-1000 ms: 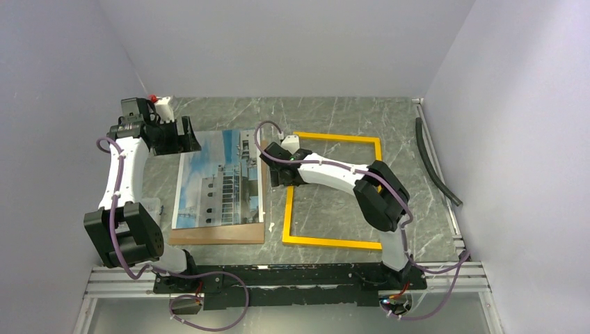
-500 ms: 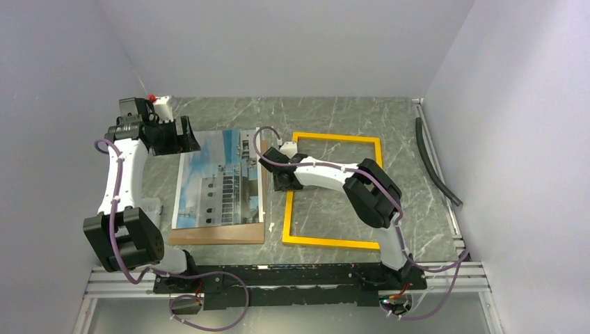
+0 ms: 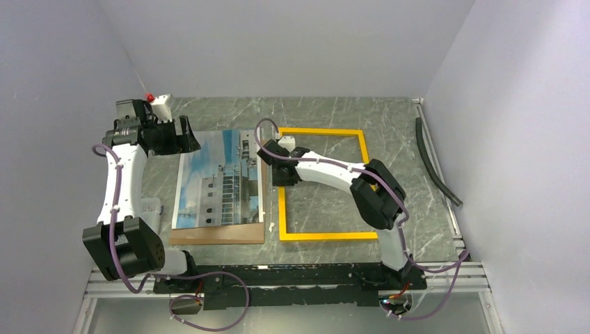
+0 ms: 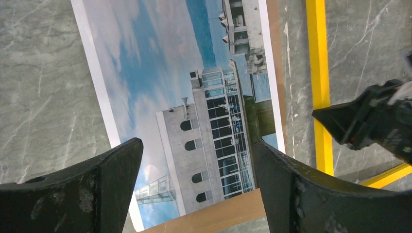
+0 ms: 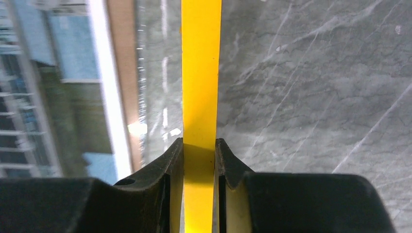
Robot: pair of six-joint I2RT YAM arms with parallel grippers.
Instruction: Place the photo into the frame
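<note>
hidden: frame (image 3: pixel 327 236) rail right of photo (image 3: pixel 221 179), partly under right arm (image 3: pixel 327 170) | board (image 3: pixel 217 235): mostly covered by photo | blurred: photo in right wrist view

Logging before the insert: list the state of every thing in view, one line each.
photo: face up, unframed.
backing board: flat under photo.
frame: front up, empty.
left gripper: open above photo.
right gripper: shut on frame, on the rail nearest photo.

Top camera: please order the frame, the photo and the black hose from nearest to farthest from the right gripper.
1. The frame: its left rail is clamped in the right gripper.
2. The photo: just left of that gripper, lying on the brown board.
3. The black hose: far off on the right side.
</note>
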